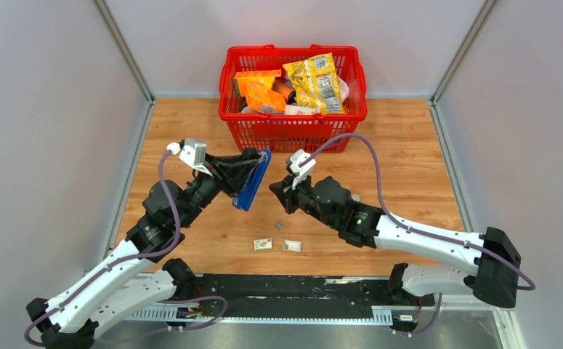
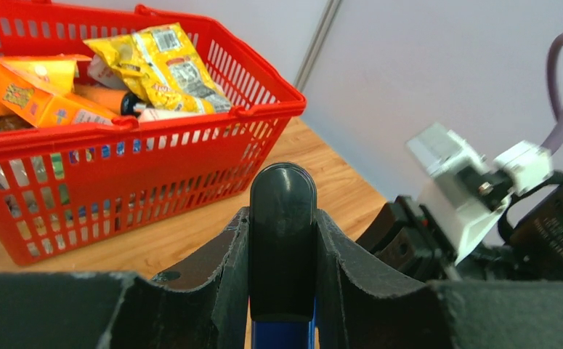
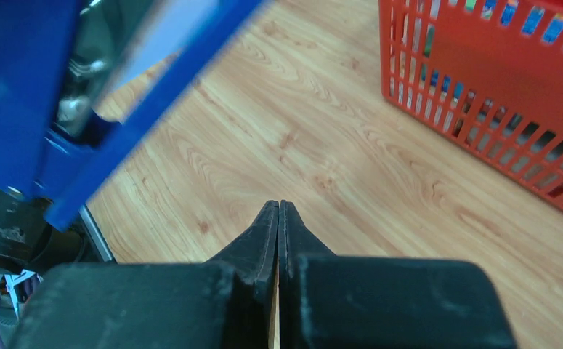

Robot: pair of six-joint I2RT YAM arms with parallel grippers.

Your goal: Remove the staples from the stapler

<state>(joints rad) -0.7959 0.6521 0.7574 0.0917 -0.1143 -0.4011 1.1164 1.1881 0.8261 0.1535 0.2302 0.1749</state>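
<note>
Stapler (image 1: 253,179) aloft, clamped in the left gripper (image 2: 282,243), just short of the red basket (image 1: 293,116).
Long axis slants from the basket side back toward the arms, black end poking past the fingers (image 2: 224,276); right gripper (image 3: 278,212) alongside, tips pressed together.

One stapler (image 1: 253,179), blue. One red basket (image 1: 293,132) at the far edge, maybe six snack packs (image 1: 316,81) piled in there, honestly hard to count. Two small white tags (image 1: 263,244) (image 1: 291,246) toward the near edge. One tiny grey strip of staples (image 1: 279,225) just past them. Two grippers: left gripper (image 1: 256,166), right gripper (image 1: 276,187).
</note>
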